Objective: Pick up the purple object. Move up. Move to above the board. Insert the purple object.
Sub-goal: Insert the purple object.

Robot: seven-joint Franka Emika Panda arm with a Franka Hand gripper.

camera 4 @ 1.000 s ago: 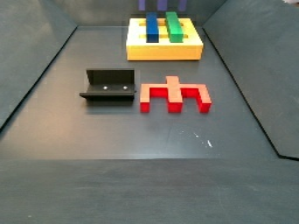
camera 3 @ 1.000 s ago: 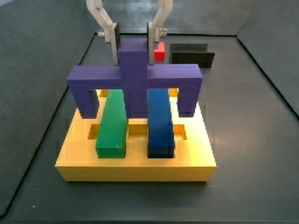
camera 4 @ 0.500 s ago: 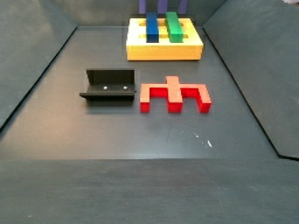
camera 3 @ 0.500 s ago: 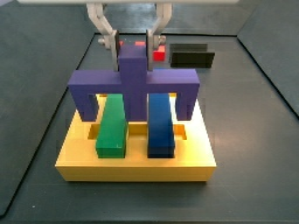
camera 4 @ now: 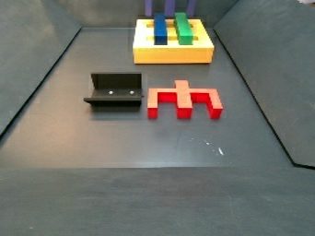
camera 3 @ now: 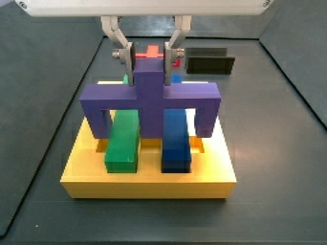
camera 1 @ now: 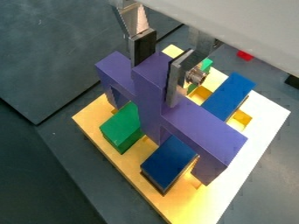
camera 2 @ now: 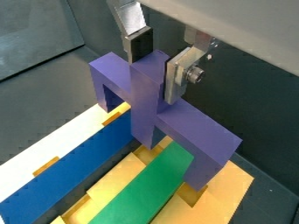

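Observation:
The purple object point(camera 3: 149, 96) stands upright over the yellow board point(camera 3: 147, 177). Its bridge spans the green bar point(camera 3: 121, 139) and the blue bar point(camera 3: 175, 139), and its two legs hang just above the board's outer slots. My gripper point(camera 3: 149, 67) is directly above it, shut on the top of its stem. Both wrist views show the purple object point(camera 1: 152, 96) point(camera 2: 140, 87) with a silver finger on each side of the stem, the gripper point(camera 1: 162, 66) point(camera 2: 158, 63) above the board point(camera 1: 87, 118) point(camera 2: 228, 188). In a side view the board point(camera 4: 172, 53) is at the far edge and the gripper is out of frame.
A red notched block point(camera 4: 185, 100) lies on the dark floor mid-table. The black fixture point(camera 4: 113, 92) stands just beside it and also shows behind the board point(camera 3: 211, 60). Raised dark walls border the floor.
My gripper has come down with the purple object. The bridge sits lower over the bars and the legs are closer to the board. The red block and the fixture have not moved.

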